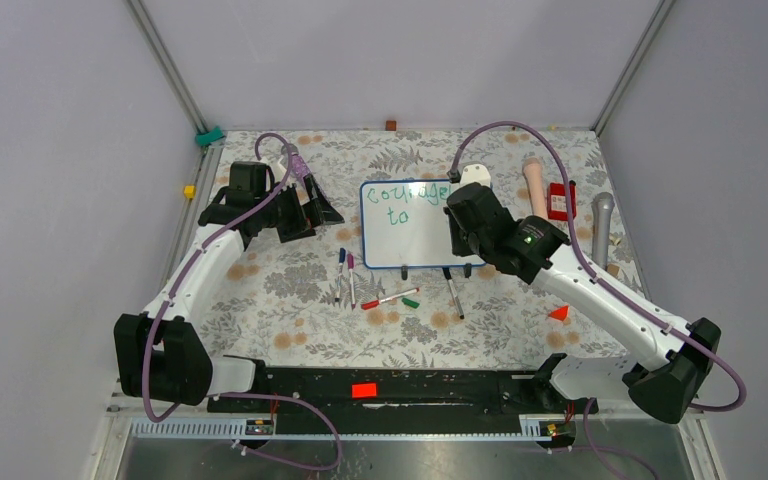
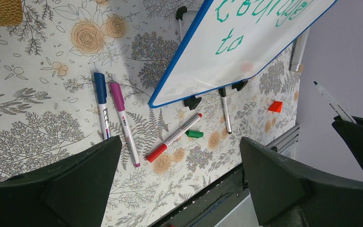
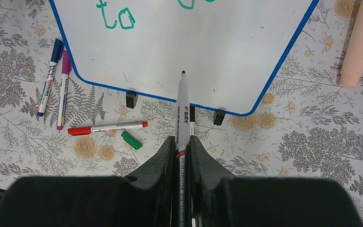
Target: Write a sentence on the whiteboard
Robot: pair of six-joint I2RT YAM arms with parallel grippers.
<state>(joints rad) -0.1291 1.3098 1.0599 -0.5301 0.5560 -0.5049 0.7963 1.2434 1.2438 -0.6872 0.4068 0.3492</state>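
Pens lay loose on the floral-patterned tabletop [image 1: 290, 290]: a red-capped white marker [image 3: 106, 128], a small green cap [image 3: 131, 140] just beside it, and a blue-capped pen [image 3: 49, 78] next to a magenta-capped pen [image 3: 62, 90]. Past them the right claw [image 3: 182, 142] was clamped on a white-barrelled marker [image 3: 183, 104], its tip over the near part of the small blue-framed glossy whiteboard [image 3: 208, 56]. The green handwritten sentence [image 1: 405, 193] read "courage to". Left of the board, the left claw [image 2: 178, 144] was spread wide and held nothing.

Plain grey walls [image 1: 390, 50], 2 metal corner posts [image 1: 165, 60], floral tablecloth [image 1: 290, 345] under even light.
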